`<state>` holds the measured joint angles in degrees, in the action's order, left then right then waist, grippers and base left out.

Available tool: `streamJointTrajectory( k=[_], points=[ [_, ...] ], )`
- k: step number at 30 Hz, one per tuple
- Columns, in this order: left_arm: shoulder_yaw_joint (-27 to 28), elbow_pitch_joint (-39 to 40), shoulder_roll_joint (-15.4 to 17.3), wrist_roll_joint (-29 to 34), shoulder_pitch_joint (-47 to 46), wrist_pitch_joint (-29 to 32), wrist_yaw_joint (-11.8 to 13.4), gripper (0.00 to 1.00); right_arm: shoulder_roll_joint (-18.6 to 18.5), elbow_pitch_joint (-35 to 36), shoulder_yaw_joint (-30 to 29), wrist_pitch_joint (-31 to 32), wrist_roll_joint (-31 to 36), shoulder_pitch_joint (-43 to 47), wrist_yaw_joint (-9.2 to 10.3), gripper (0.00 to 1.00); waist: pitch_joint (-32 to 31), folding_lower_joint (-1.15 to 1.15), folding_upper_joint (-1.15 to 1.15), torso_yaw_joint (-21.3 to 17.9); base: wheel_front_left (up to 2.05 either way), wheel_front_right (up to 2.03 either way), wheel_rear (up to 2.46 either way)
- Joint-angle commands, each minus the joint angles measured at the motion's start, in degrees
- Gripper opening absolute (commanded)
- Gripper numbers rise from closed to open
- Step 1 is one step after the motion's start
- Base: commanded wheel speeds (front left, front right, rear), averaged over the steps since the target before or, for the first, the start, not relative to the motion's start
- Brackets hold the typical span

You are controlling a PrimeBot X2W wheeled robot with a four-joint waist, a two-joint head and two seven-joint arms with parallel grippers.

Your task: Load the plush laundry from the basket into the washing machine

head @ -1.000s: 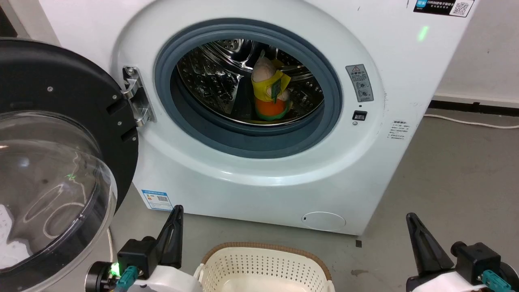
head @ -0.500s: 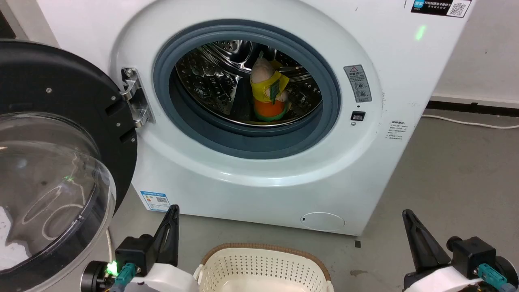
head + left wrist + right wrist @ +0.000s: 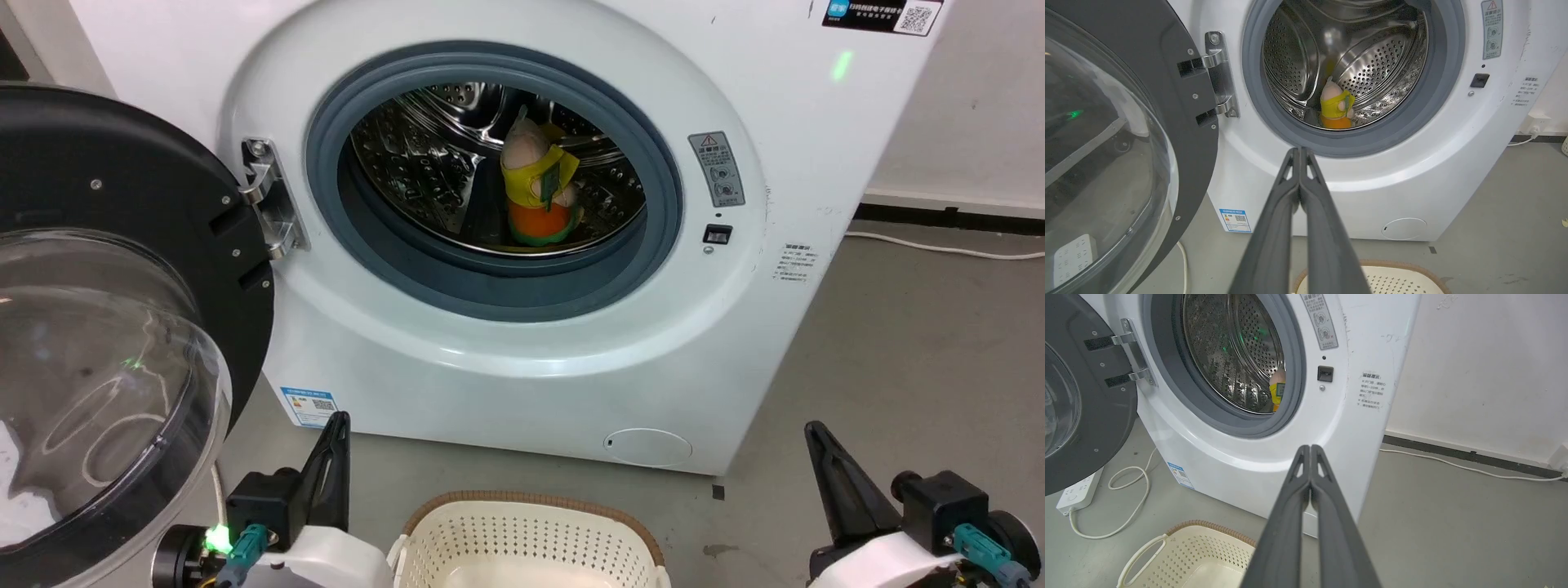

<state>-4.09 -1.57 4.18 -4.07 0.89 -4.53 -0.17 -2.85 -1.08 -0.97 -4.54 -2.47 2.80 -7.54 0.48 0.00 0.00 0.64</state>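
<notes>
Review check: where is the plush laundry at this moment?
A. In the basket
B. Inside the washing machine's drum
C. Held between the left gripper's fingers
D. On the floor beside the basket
B: the plush laundry sits in the steel drum of the washing machine, apart from the basket and from the shut left gripper and right gripper.

Head camera shifted slightly, so the washing machine (image 3: 522, 384) and its top sticker (image 3: 882, 14) slid a bit left in frame. That was view drift, not the machine moving. Left gripper (image 3: 336, 420) and right gripper (image 3: 814, 431) both crept left in frame, slightly more than the machine did.
</notes>
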Motion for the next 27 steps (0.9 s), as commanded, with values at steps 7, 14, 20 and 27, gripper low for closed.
streamJointTrajectory(
  k=[7, 14, 20, 27],
  points=[
    [1.12, 0.6, -0.51, 1.12, -0.67, 1.13, 0.09, 0.0, -0.02, 0.51, 0.29, 1.12, 0.79, -1.43, 0.04, 0.0, -0.1, 0.0, 0.0, -0.13, 0.0, 0.0, 0.0],
    [1.83, 0.83, -0.7, 1.83, -0.72, 1.95, 0.11, 0.0, -0.02, 0.65, 0.46, 1.95, 1.2, -1.76, 0.04, 0.0, -0.19, 0.0, 0.0, -0.25, 0.0, 0.0, 0.0],
    [2.45, 1.03, -0.87, 2.43, -0.77, 2.65, 0.13, 0.0, -0.02, 0.77, 0.6, 2.65, 1.54, -2.04, 0.05, 0.0, -0.27, 0.0, 0.0, -0.36, 0.0, 0.0, 0.0],
    [3.06, 1.23, -1.03, 3.04, -0.81, 3.35, 0.14, 0.0, -0.02, 0.88, 0.74, 3.35, 1.88, -2.32, 0.05, 0.0, -0.34, 0.0, 0.0, -0.46, 0.0, 0.0, 0.0]
  ],
)
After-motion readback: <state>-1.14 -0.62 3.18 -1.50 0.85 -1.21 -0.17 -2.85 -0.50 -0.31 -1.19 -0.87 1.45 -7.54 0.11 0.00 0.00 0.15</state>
